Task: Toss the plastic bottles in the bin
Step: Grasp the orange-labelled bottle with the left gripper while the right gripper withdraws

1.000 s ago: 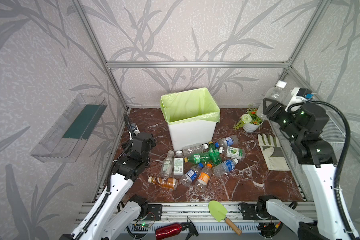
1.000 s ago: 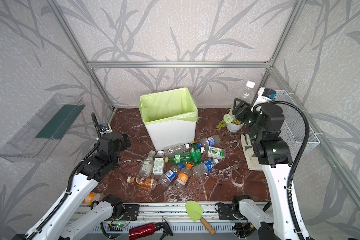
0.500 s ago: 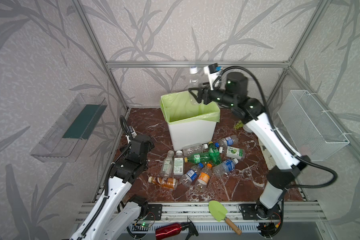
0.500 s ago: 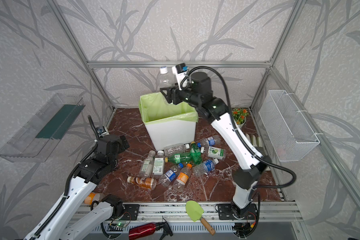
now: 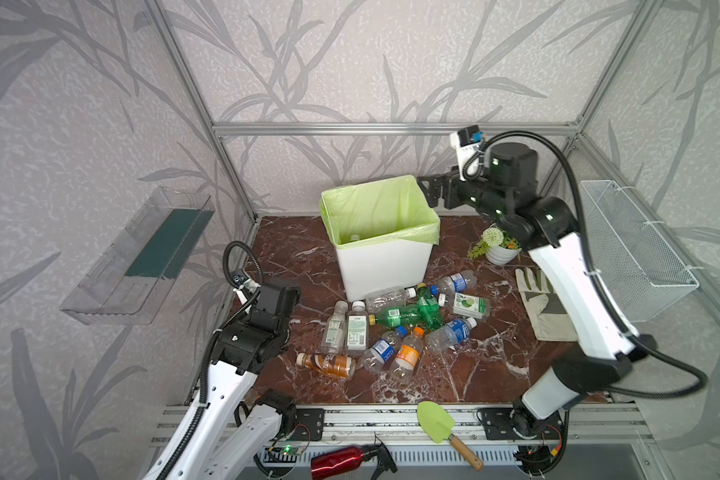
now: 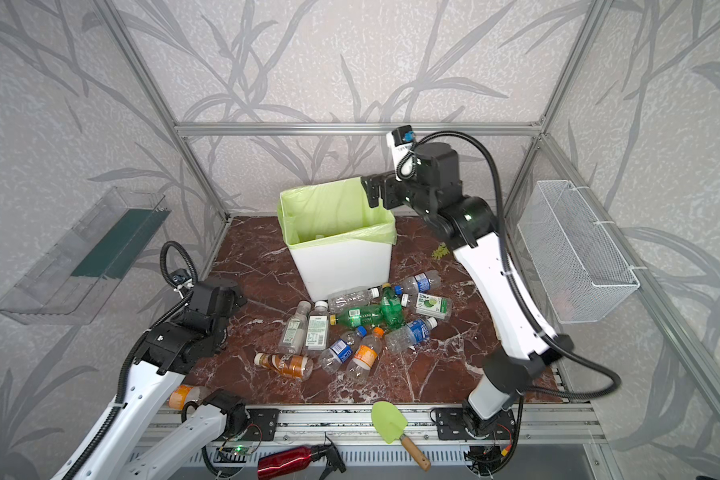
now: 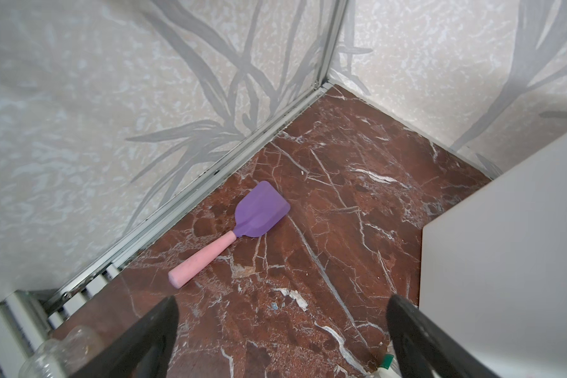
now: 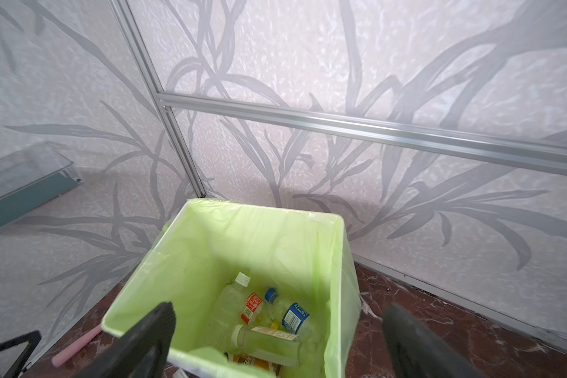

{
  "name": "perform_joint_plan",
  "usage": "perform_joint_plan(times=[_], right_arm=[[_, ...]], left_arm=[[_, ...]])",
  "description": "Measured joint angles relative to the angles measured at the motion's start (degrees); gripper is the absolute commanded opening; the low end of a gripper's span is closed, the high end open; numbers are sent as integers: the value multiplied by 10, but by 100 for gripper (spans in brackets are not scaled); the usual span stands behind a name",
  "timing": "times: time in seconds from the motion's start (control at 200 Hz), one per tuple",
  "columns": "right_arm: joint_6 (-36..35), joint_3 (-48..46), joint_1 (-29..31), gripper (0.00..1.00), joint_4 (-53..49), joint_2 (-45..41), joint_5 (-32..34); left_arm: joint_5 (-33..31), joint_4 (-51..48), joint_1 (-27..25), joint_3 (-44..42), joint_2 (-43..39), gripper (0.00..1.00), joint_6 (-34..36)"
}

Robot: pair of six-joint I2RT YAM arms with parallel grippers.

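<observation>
The white bin (image 5: 381, 270) (image 6: 341, 266) with its light-green liner stands at the back middle of the floor. Several plastic bottles (image 8: 269, 340) lie at its bottom. Several more plastic bottles (image 5: 400, 316) (image 6: 358, 316) lie in a pile on the floor in front of it. My right gripper (image 5: 429, 193) (image 6: 373, 189) (image 8: 279, 311) hangs open and empty above the bin's far right corner. My left gripper (image 5: 281, 291) (image 7: 282, 304) is open and empty, low over bare floor left of the bin's wall (image 7: 504, 245). A clear bottle (image 7: 56, 353) lies beside it.
A purple spatula (image 7: 239, 225) with a pink handle lies by the left wall. On the right are a glove (image 5: 545, 303), a small flower pot (image 5: 499, 249) and a wire basket (image 5: 632, 249). A clear tray (image 5: 142, 257) hangs left. A green trowel (image 5: 437, 422) and red spray bottle (image 5: 341, 465) lie in front.
My right arm swung from the right wall to above the bin carrying a clear bottle; its jaws opened and the bottle has left them. The left arm barely moved.
</observation>
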Motion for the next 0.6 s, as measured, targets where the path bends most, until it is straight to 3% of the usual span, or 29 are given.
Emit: perform_joint_plan(times=[0.145,0.355,0.495,0.6], right_arm=[[29,-169,-49,99,134,-133,-7],[96,-341,-181,99,213,-155,-54],[143,-405,-243,99,227,-143,-97],[162,-415,-259,99,236,-137,-123]], left_arm=[[-22,-144,0,42,-7,99,-169],[-36,-317,2,16,-63,99,-411],[-41,-357,13,-44,-91,99,-506],[-44,-369,35,-84,-83,99,-530]])
